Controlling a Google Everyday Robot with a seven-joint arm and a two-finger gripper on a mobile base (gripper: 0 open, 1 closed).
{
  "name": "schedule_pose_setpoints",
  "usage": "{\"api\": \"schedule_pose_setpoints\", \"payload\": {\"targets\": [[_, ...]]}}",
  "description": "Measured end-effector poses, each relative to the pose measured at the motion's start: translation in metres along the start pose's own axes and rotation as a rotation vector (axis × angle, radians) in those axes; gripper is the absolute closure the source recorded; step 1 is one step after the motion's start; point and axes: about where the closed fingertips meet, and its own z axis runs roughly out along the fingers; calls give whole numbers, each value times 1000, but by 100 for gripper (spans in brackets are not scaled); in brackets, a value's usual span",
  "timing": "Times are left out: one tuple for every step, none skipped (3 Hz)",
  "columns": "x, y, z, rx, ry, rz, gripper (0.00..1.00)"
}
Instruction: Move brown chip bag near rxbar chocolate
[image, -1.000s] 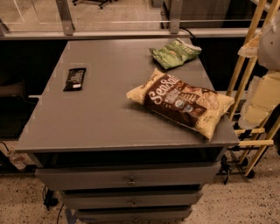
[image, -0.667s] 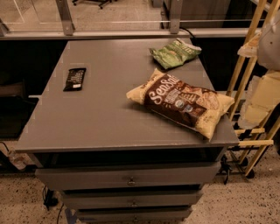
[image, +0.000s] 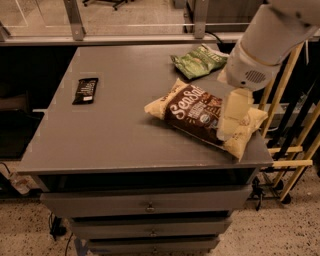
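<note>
The brown chip bag (image: 192, 112) lies flat on the right half of the grey table (image: 125, 135), its dark centre with white script facing up and its cream end near the right front corner. The rxbar chocolate (image: 85, 90), a small black bar, lies flat near the table's left edge, far from the bag. My gripper (image: 231, 117) hangs from the white arm that comes in from the upper right. It is over the right part of the brown chip bag and hides some of it. Contact with the bag cannot be made out.
A smaller green bag (image: 199, 61) lies at the back right of the table, just behind the brown bag. Drawers (image: 150, 205) sit under the tabletop. A wooden rack (image: 295, 150) stands close to the table's right side. A rail with glass runs behind the table.
My arm has come in from the right side and now hangs over the right part of the brown chip bag. The bag, the bar and the green bag have not moved.
</note>
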Motion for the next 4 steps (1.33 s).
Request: {"api": "schedule_pose_setpoints", "payload": {"targets": [[-28,-20,61,-94,-26,-33,0],[-45,-31,90,-119,-44,-56,19],[-56,-45,85,-77,-70,-71,41],[-77,-58,50,10,-121,-128,65]]}}
